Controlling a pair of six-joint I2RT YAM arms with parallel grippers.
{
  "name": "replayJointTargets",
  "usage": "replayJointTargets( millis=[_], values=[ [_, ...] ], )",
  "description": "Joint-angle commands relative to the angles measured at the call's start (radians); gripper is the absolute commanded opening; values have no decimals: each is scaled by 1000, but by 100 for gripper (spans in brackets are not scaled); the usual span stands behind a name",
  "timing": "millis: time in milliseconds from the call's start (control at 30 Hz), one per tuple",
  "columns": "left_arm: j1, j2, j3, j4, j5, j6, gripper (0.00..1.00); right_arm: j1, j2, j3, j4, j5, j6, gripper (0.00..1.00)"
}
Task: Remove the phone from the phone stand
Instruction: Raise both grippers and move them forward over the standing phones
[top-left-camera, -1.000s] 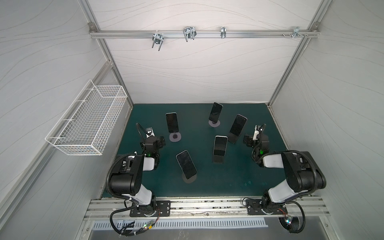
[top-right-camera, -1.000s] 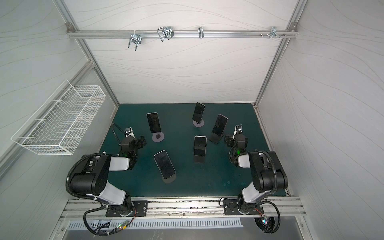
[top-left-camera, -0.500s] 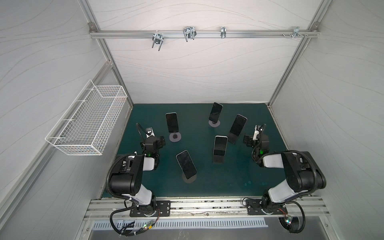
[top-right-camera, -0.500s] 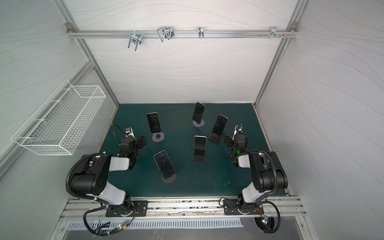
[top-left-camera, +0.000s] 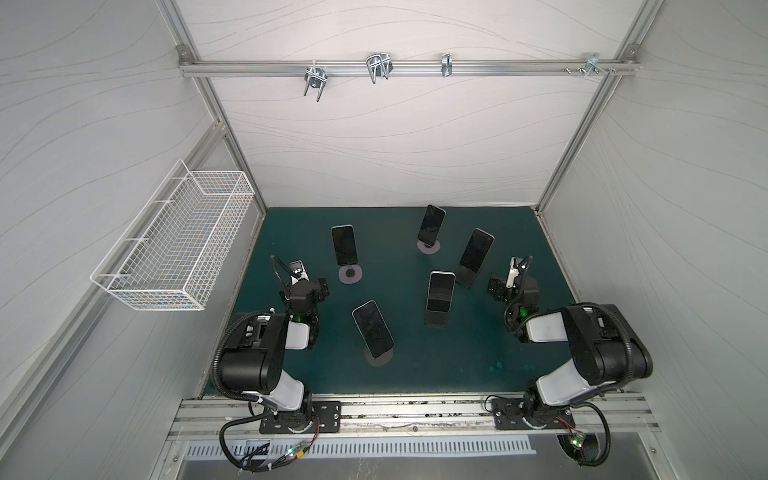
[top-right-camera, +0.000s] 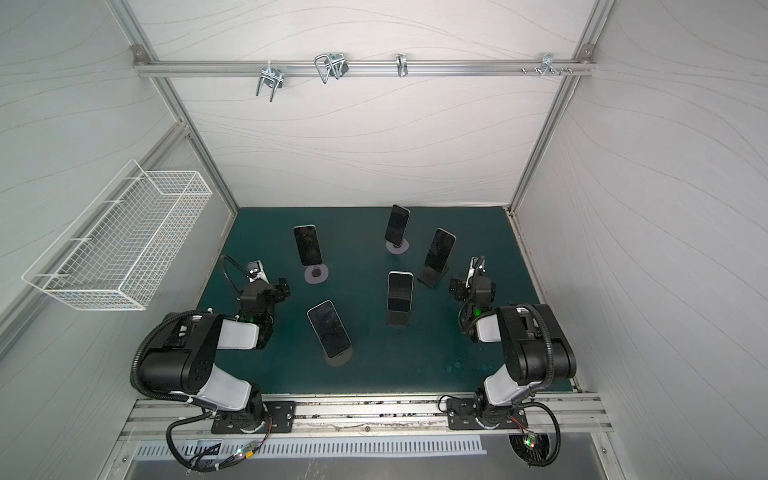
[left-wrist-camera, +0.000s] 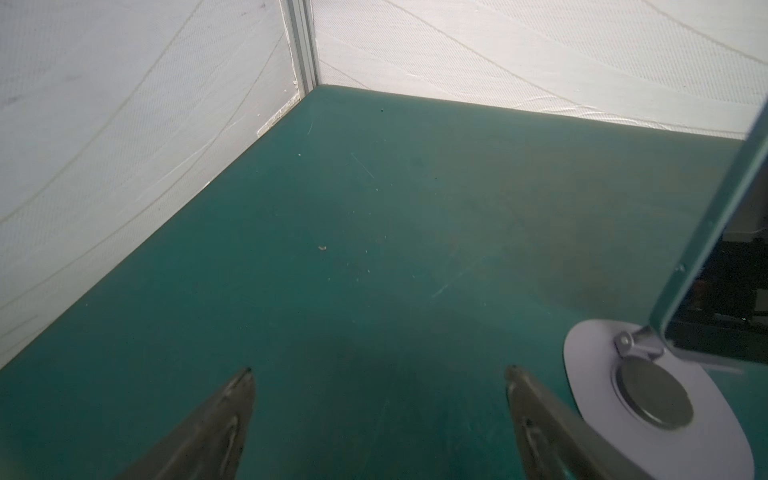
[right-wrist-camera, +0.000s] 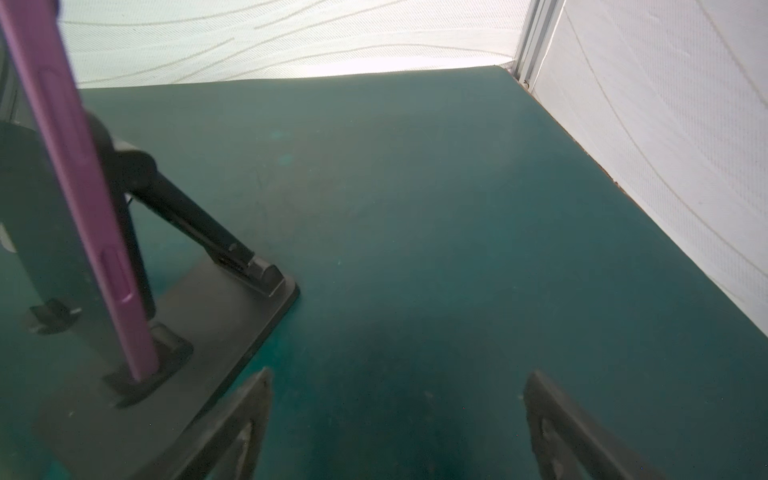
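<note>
Several dark-screened phones lean on stands on the green mat (top-left-camera: 490, 345) in both top views. My left gripper (top-left-camera: 322, 286) (left-wrist-camera: 380, 369) is open and empty, low over the mat. Beside it are the white round-based phone stand (left-wrist-camera: 648, 399) (top-left-camera: 350, 274) and its phone (left-wrist-camera: 706, 232) (top-left-camera: 344, 244). My right gripper (top-left-camera: 496, 288) (right-wrist-camera: 401, 371) is also open and empty. It sits beside a black phone stand (right-wrist-camera: 187, 316) (top-left-camera: 466, 279) that holds a purple-cased phone (right-wrist-camera: 83, 187) (top-left-camera: 476, 250). Neither gripper touches a phone.
Three more phones on stands are at the back (top-left-camera: 431, 223), the middle (top-left-camera: 441, 291) and the front (top-left-camera: 372, 329). White walls close the mat on three sides. A wire basket (top-left-camera: 178, 245) hangs on the left wall. A rail with hooks (top-left-camera: 376, 70) runs overhead.
</note>
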Motion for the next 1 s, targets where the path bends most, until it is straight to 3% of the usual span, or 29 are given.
replayJointTargets(
  millis=[0,67,200,300,500,733,967],
  values=[
    [-31,-38,8,98,-46,42,95,4,-43,-24,86,-20,-21,95],
    [-34,-93,7,37,-69,33,95,8,-87,-21,56,1,-30,96],
    [-29,-164,-17,16,-120,10,96,-20,-258,50,-276,63,63,99],
    [-29,-222,-11,-39,-130,7,96,-32,-327,29,-312,78,98,99],
    [-27,-391,38,-268,-114,0,96,-31,-481,82,-571,90,135,99],
    [-21,-561,164,-594,-46,-9,96,-32,-628,290,-1006,-16,161,99],
    [-20,-687,289,-762,107,41,96,-31,-709,449,-1189,-171,142,99]
  ],
)
